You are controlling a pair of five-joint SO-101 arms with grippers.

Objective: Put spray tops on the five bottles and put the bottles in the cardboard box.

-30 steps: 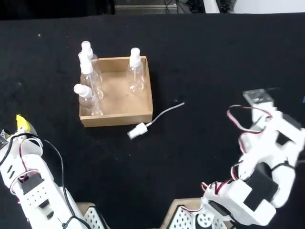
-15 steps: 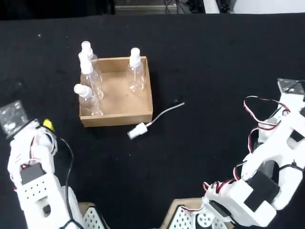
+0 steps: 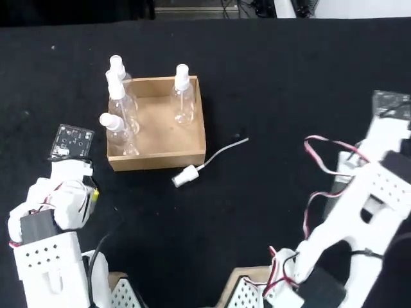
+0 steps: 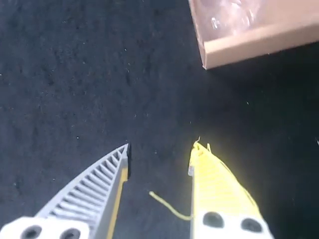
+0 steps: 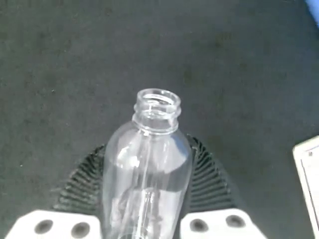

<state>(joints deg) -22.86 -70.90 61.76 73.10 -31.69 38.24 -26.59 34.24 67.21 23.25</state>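
Observation:
The cardboard box (image 3: 192,128) stands upright at the table's left-centre and holds several clear bottles with white spray tops, one of them (image 3: 182,94) at its far right corner. A loose spray top (image 3: 187,175) with a long thin tube lies on the black cloth just in front of the box. My left gripper (image 4: 159,149) is open over bare cloth, close to a box corner (image 4: 239,42). My right gripper (image 5: 149,149) is shut on a clear bottle (image 5: 149,164) that has a bare open neck. The left arm (image 3: 54,215) is near the front left, and the right arm (image 3: 372,192) is at the right edge.
Black cloth covers the whole table, with open room between the box and the right arm. A white flat thing (image 5: 310,169) shows beside the held bottle. Arm bases stand at the front edge (image 3: 257,292).
The left arm has swung in from the left edge toward the box's near left corner. The right arm has stretched farther back along the right edge.

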